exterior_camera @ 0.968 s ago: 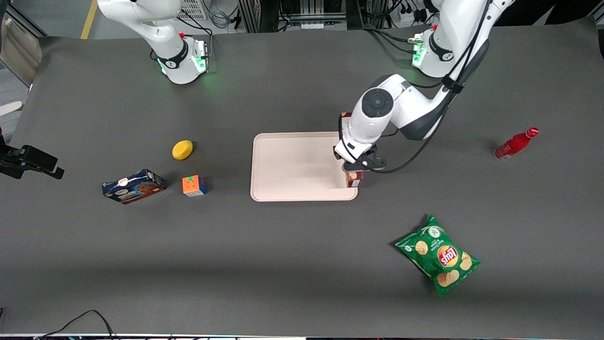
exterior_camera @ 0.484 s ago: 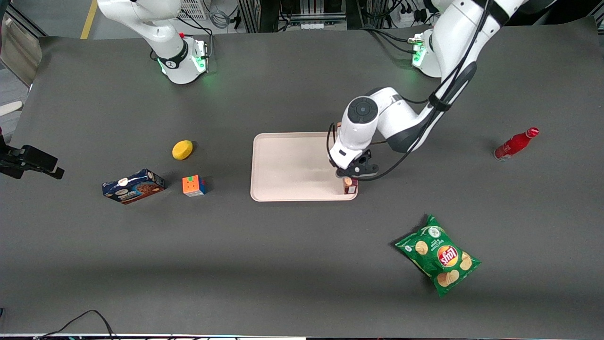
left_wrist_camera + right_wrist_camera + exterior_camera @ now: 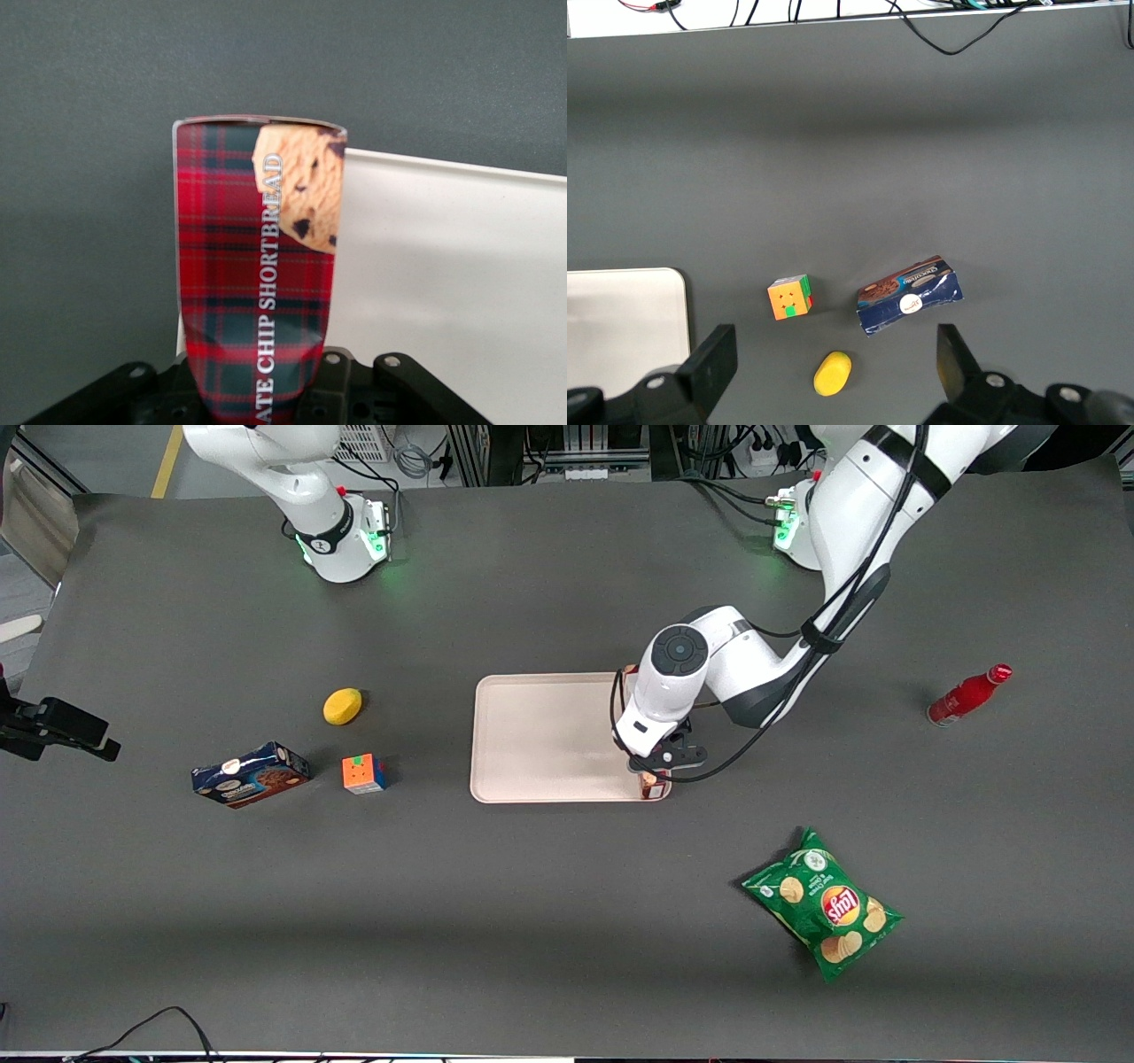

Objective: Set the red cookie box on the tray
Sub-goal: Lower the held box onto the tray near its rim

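My left gripper [image 3: 657,766] is shut on the red cookie box [image 3: 654,784], a long plaid carton printed with cookies. In the left wrist view the red cookie box [image 3: 252,266] sticks out from the gripper [image 3: 257,382], and its sides are dented where the jaws squeeze it. The box hangs over the corner of the pale tray [image 3: 540,735] that is nearest the front camera, at the working arm's end. The arm hides most of the box in the front view. The tray [image 3: 443,266] lies right beside the box's free end.
A green chip bag [image 3: 824,912] lies nearer the front camera than the tray. A small red bottle [image 3: 966,693] lies toward the working arm's end. A blue cookie box [image 3: 251,773], a colour cube [image 3: 364,773] and a yellow lemon [image 3: 342,706] lie toward the parked arm's end.
The gripper with the red cookie box has shifted a little toward the parked arm's end and nearer the front camera, over the tray's front corner. Its hold on the box is unchanged.
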Robot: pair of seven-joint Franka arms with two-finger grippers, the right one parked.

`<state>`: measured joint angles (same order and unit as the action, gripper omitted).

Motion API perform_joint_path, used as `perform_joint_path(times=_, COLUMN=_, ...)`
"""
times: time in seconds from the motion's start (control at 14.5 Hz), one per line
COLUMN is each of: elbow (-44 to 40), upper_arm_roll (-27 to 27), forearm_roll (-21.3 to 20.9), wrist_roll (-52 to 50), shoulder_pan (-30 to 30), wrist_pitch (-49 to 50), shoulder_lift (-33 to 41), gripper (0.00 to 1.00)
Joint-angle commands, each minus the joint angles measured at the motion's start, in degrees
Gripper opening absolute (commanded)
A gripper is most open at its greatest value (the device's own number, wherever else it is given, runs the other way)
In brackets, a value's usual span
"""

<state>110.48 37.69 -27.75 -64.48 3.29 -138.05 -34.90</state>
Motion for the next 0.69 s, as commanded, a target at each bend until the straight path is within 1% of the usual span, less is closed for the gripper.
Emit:
perform_joint_path(times=0.0, elbow=-1.7, upper_arm_roll=0.2, forearm_roll=-2.7, wrist_roll=-2.8, shoulder_pan=0.5, wrist_pitch=0.5, shoulder_lift=-1.2, gripper=0.03)
perform_joint_path(times=0.07, elbow=-1.8, upper_arm_roll=0.2, forearm_roll=-3.4, wrist_roll=-3.4, shoulder_pan=0.5, wrist_pitch=0.4, shoulder_lift=-1.7, gripper=0.08)
perform_joint_path(times=0.14, elbow=-1.9, upper_arm_roll=0.2, forearm_roll=-3.6, wrist_roll=-3.5, shoulder_pan=0.5, wrist_pitch=0.5, shoulder_lift=-2.3, gripper=0.27)
perform_joint_path(times=0.21, elbow=-2.3, upper_arm_roll=0.2, forearm_roll=-3.6, wrist_roll=-3.6, shoulder_pan=0.5, wrist_pitch=0.5, shoulder_lift=-2.5, gripper=0.66)
perform_joint_path(times=0.28, elbow=-2.4, upper_arm_roll=0.2, forearm_roll=-3.6, wrist_roll=-3.6, shoulder_pan=0.5, wrist_pitch=0.5, shoulder_lift=-2.5, gripper=0.81)
perform_joint_path(times=0.35, elbow=-2.4, upper_arm_roll=0.2, forearm_roll=-3.7, wrist_roll=-3.6, shoulder_pan=0.5, wrist_pitch=0.5, shoulder_lift=-2.5, gripper=0.86)
perform_joint_path(times=0.41, elbow=-2.4, upper_arm_roll=0.2, forearm_roll=-3.8, wrist_roll=-3.5, shoulder_pan=0.5, wrist_pitch=0.5, shoulder_lift=-2.5, gripper=1.0)
perform_joint_path(times=0.62, elbow=-2.4, upper_arm_roll=0.2, forearm_roll=-3.8, wrist_roll=-3.5, shoulder_pan=0.5, wrist_pitch=0.7, shoulder_lift=-2.4, gripper=1.0)
